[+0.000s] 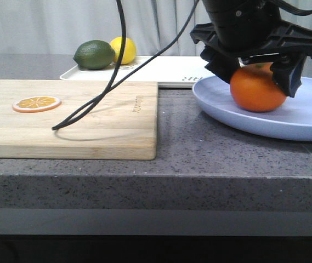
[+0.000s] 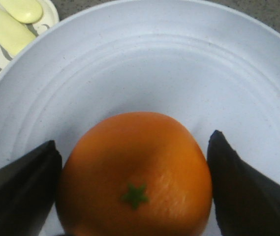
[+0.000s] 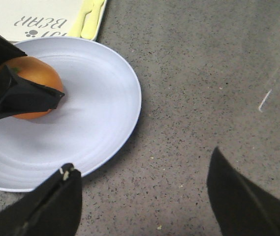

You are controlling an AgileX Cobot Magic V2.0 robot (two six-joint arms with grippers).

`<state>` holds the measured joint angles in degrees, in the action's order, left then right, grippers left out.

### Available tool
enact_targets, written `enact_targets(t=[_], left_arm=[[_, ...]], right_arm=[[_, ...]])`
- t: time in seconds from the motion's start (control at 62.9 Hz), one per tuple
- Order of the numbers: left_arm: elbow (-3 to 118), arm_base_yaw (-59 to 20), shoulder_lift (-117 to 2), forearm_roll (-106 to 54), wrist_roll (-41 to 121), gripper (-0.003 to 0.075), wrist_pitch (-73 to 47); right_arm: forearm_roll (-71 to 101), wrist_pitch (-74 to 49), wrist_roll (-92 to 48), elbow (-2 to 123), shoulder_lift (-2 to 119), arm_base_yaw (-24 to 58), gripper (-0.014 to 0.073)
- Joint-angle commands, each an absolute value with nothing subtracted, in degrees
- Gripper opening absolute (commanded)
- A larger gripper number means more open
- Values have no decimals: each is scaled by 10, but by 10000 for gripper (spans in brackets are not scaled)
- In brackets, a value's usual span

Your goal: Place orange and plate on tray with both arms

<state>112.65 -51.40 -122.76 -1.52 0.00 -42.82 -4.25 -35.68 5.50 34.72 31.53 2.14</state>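
The surface is speckled grey stone. On it lies 1 wooden cutting board carrying 1 flat orange slice. The plate, matte pale lavender and shallow with faint concentric rings, sits on the surface at the right, just beside the tray. The tray is cream-white and low-rimmed (dark lettering near its corner) and carries 1 lime and 1 lemon. 1 round orange rests on the plate. The left end effector straddles it, both fingers against its sides, grasping. The right end effector hangs spread wide over bare surface beside the plate, holding nothing.
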Motion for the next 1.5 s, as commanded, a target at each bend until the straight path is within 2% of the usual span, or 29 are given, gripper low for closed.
enact_targets(t=[0.0, 0.334, 0.684, 0.859, 1.129, 1.479], left_arm=[[1149, -520, -1192, -18, 0, 641, -403], [1175, -518, -1158, -26, 0, 642, -460], [1168, -486, -1021, 11, -4, 641, -566], [1077, -445, -931, 8, -18, 641, -555], [870, -393, -754, 8, -21, 641, -499], [607, -382, -504, 5, -21, 641, -464]], right_arm=[[-51, -322, 48, 367, 320, 21, 542], [-51, -322, 48, 367, 320, 21, 542], [-51, -318, 48, 367, 320, 21, 542], [-51, -318, 48, 367, 320, 21, 542], [-51, -318, 48, 367, 320, 21, 542], [-51, -318, 48, 367, 320, 21, 542]])
